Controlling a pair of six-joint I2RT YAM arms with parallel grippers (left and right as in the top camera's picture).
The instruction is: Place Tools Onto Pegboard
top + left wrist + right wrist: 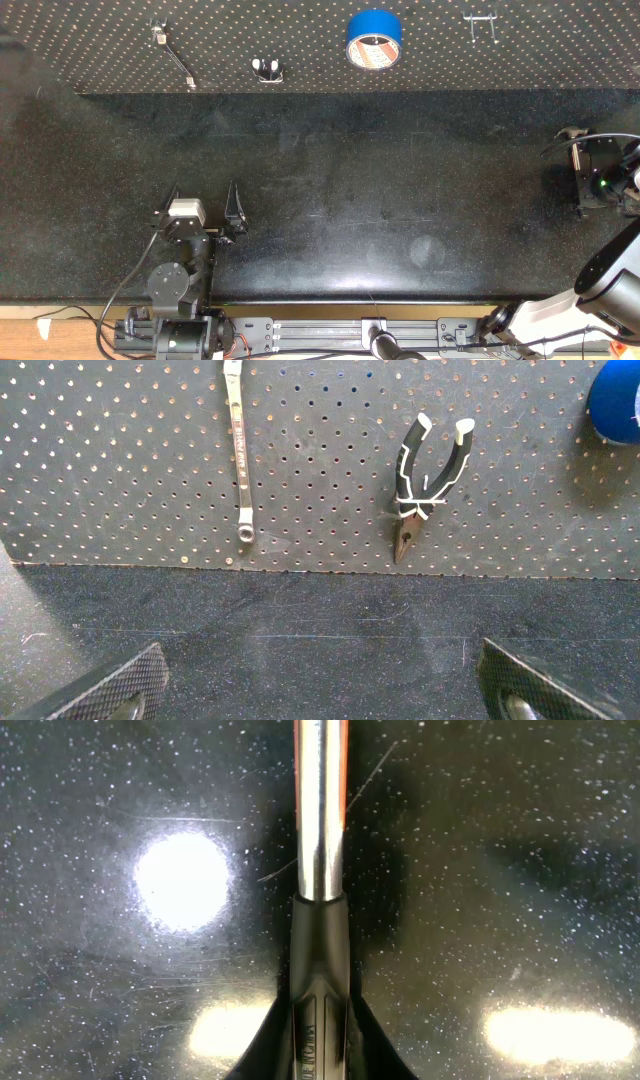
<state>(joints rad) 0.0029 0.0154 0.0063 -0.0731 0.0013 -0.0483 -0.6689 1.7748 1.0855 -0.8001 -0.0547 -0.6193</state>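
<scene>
Far right end of the counter [380, 190]: the tool [320, 820], bare steel shaft running into a black moulded grip, lying lengthwise under the right gripper [590, 172], fingers apparently pinched narrow on that grip. Looks stiff and weighty, probably head-heavy. Slick on the metal, so better taken on the rubber, close to the balance. Left gripper [203, 195] raised near its base, fingers wide, holding nothing. Glossy dark counter, glare spots. Pegboard [300, 40] along the back: wrench [238, 450], pliers [425, 480], blue tape [374, 40] hung, one bare double hook [482, 25] further right.
</scene>
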